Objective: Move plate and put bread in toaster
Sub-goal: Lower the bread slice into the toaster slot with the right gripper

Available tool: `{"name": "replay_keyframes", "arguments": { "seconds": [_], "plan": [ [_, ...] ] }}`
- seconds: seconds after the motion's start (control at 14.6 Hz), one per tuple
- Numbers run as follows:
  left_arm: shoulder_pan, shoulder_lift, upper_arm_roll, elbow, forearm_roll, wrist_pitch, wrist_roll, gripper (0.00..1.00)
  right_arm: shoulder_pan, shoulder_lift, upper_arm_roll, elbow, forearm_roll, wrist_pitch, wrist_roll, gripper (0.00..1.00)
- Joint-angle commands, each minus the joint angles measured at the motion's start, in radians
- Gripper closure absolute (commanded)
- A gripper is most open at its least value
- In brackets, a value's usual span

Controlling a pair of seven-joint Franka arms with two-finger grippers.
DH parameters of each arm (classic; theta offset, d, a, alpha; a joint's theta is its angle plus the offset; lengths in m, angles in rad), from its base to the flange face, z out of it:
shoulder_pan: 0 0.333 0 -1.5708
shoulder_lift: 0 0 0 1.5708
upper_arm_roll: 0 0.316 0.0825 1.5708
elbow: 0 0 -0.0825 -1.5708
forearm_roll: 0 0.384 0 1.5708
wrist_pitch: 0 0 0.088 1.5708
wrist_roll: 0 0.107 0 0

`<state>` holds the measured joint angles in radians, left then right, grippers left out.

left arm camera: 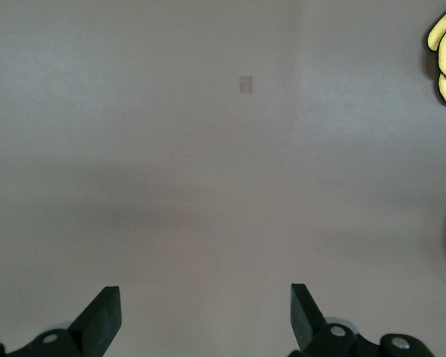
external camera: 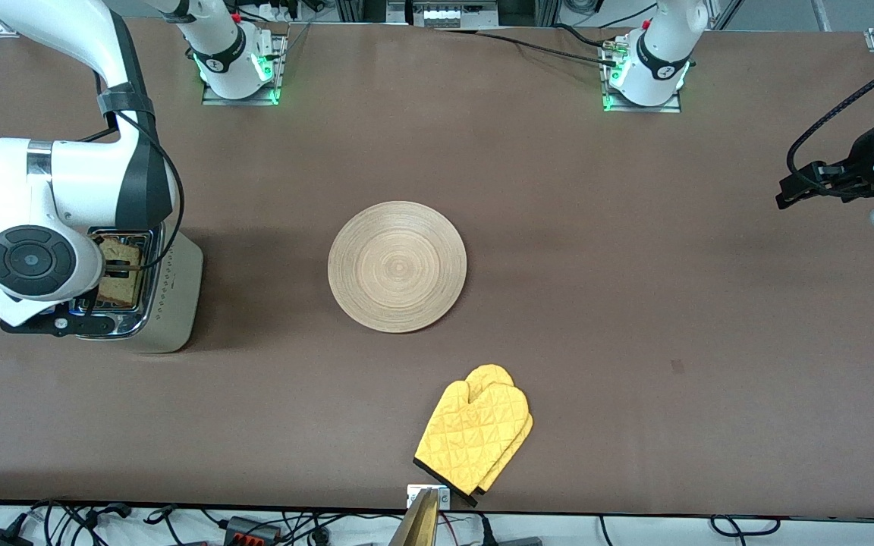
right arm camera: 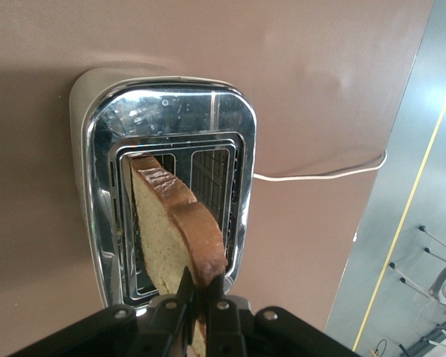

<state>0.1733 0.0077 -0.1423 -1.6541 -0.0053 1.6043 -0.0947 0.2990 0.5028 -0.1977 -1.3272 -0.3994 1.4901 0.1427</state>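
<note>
Bread: the slice (right arm camera: pixel 177 234) stood on edge over the toaster (external camera: pixel 168 303), its lower part seemingly already inside one slot, crust uppermost; it looked held that way so it could slide straight down
Grip: the right gripper (right arm camera: pixel 199 301) was pinching the bread by its crust edge, jaws pressed onto it from both faces
Toaster: it sat at the right arm's end of the table (external camera: pixel 558 227), chrome top up, its white cord (right arm camera: pixel 320 172) trailing off the table edge; the second slot looked empty
Right arm: it came from its base, bent over the toaster, wrist pointing down onto the slots
Plate: the plate (external camera: pixel 397 265) lay flat and bare, well apart from the toaster toward the left arm's end, apparently already moved out of the way
Mitt: a yellow mitt (external camera: pixel 475 436) lay nearer the front camera than the toaster
Left arm: it waited, the left gripper (left arm camera: pixel 206 320) hanging over bare table much farther from the toaster than the plate, jaws spread, holding nothing
</note>
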Motion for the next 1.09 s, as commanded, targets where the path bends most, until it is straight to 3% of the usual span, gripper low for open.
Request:
{"name": "replay_keyframes", "arguments": {
  "seconds": [0.0, 0.82, 1.02],
  "plan": [
    [0.002, -0.002, 0.001, 0.022, -0.001, -0.023, 0.003, 0.0, -0.008, -0.004, -0.002, -0.004, 0.042, 0.004, 0.009, 1.0],
    [0.0, -0.002, -0.002, 0.023, -0.001, -0.049, 0.004, 0.0, -0.109, 0.037, -0.002, -0.056, 0.255, 0.004, -0.011, 1.0],
    [0.0, -0.002, 0.0, 0.023, -0.002, -0.049, 0.004, 0.0, -0.132, 0.039, 0.0, -0.072, 0.275, 0.007, -0.038, 0.98]
  ]
}}
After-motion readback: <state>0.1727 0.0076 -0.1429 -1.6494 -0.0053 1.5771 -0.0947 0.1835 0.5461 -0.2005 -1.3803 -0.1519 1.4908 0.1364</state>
